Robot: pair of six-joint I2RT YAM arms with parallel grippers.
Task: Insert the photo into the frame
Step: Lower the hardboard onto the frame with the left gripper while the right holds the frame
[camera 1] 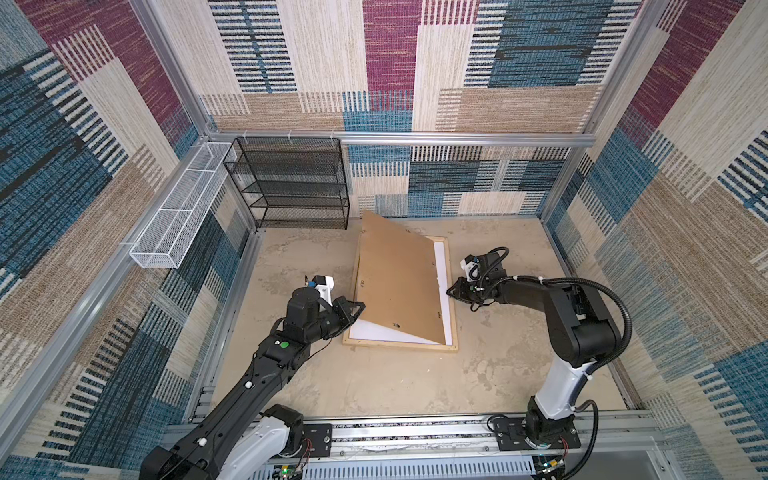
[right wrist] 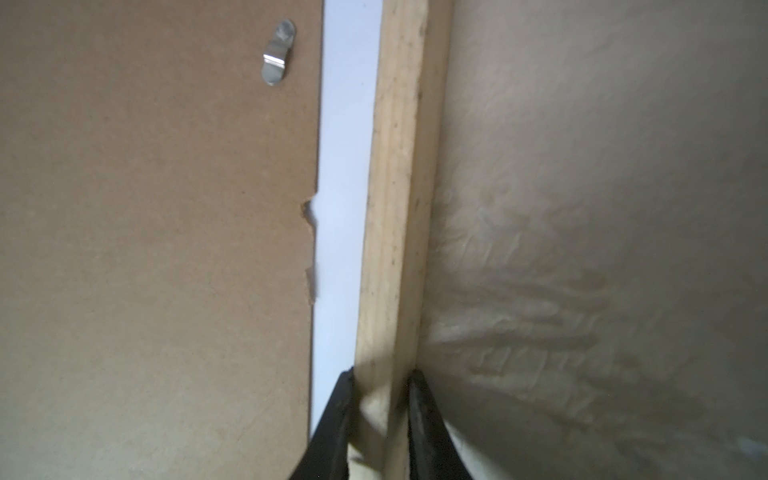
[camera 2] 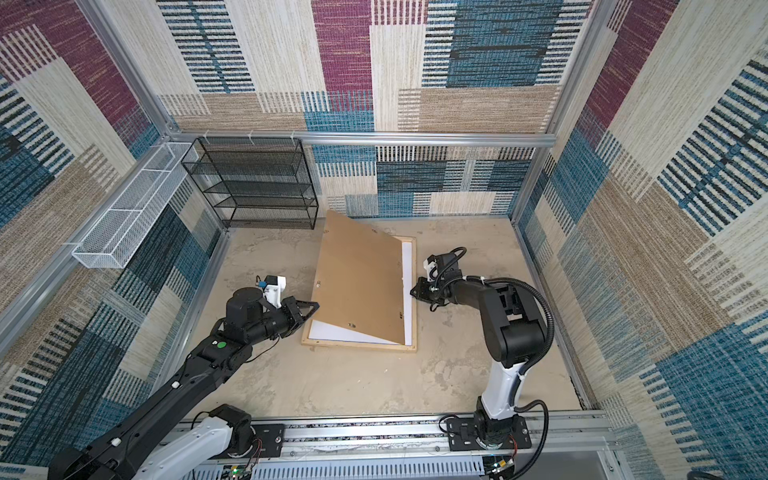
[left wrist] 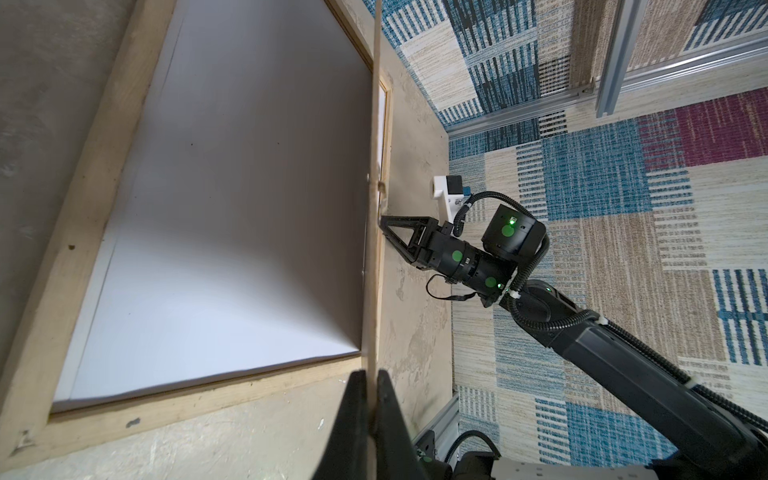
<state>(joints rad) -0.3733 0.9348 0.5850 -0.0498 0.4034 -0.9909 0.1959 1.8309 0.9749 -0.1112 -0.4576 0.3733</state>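
My left hand (camera 1: 360, 307) pinches the backing board (camera 1: 399, 274) tilted up for access, while my right hand (camera 1: 450, 292) clamps the frame (camera 1: 399, 346) steady.

A: Where is there room?
B: The bare floor (camera 1: 415, 386) at the bottom middle of both top views is open.
A: What's in the way?
B: The brown board (camera 1: 399, 278) leans up over the frame (camera 1: 399, 346). The left gripper (camera 1: 361, 307) pinches its left edge. The right gripper (camera 1: 450, 292) pinches the frame's right side. A black shelf (camera 1: 291, 187) fills the upper left.
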